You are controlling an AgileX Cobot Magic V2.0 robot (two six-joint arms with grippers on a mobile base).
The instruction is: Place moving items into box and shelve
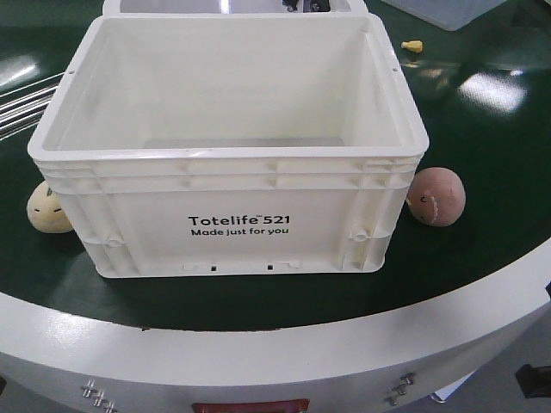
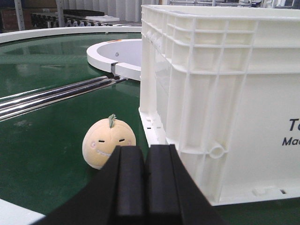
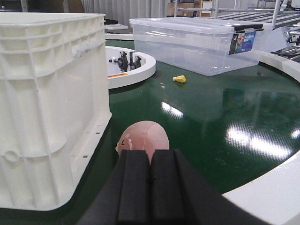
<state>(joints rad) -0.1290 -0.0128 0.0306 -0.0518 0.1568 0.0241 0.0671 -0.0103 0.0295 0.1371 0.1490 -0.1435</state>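
Pointing with its tips pressed together, the left gripper [image 2: 145, 151] faces the cream ball [image 2: 108, 143], which sits on the green table [image 2: 42, 154] just beside the box [image 2: 220, 103]. The right gripper [image 3: 150, 155], also closed, faces the pinkish-brown ball [image 3: 143, 136] on the box's other side. Reaching in without opening first would likely knock either ball rolling. Both look round, soft and stitched-faced, and the box is empty.

You're standing in a warehouse-style test floor: a round green conveyor surface [image 1: 482, 249] with a white rim [image 1: 258, 344], steel guide rails [image 2: 56, 96], a clear lidded storage bin [image 3: 197, 44], and roller racking [image 3: 267, 16] behind.
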